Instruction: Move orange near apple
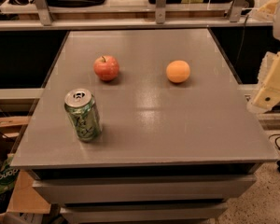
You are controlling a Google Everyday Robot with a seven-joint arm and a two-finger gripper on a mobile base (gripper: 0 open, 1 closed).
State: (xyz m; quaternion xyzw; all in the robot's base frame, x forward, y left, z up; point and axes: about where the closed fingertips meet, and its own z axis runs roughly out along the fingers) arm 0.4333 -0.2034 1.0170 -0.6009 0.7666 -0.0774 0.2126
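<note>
The orange sits on the grey table, right of centre toward the back. The red apple, with yellowish patches and a short dark stem, sits left of it at about the same depth, a wide gap between them. My gripper is a cream-coloured shape at the right edge of the camera view, off the table's right side and well clear of the orange. It holds nothing that I can see.
A green drink can stands upright at the front left of the table. A shelf rail with metal posts runs behind the table. Cardboard boxes lie on the floor at the left.
</note>
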